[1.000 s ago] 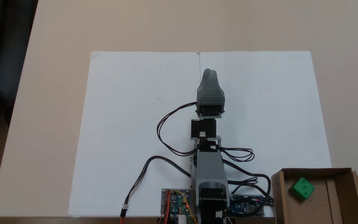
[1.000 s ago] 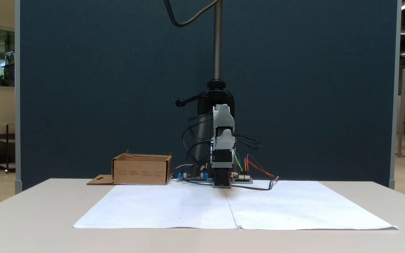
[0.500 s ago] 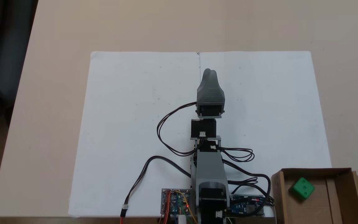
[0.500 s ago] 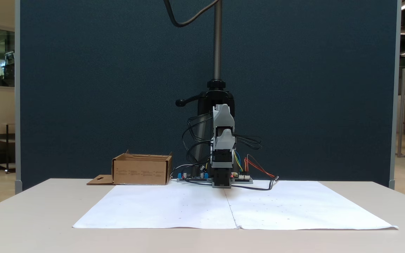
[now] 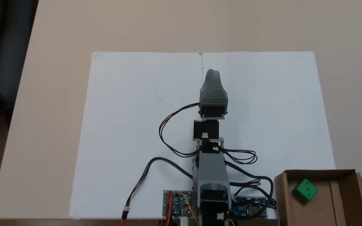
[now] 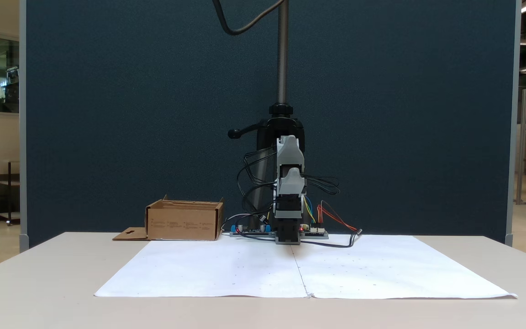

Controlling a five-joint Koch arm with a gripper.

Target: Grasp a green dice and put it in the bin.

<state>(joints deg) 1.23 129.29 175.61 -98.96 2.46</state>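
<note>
— One green dice (image 5: pixel 305 189), and where does it lie?
— Inside the bin (image 5: pixel 345 181), at the desk's (image 5: pixel 174 28) near right corner in the fixed view from above, on the box floor toward its left wall, two pips on its upper face. The front fixed view shows the bin (image 6: pixel 184 222) from the side, on the left, its flap flat on the desk beside it.
— And the gripper (image 5: pixel 211 72)?
— Its two tips are slightly apart with nothing between them — pointing toward the far edge, over the middle seam of the white paper (image 5: pixel 130 119). It is well apart from the bin.
— What about the arm?
— Folded low over its base at the near edge, black cables looping on both sides, circuit boards (image 5: pixel 178 205) beside the base
</note>
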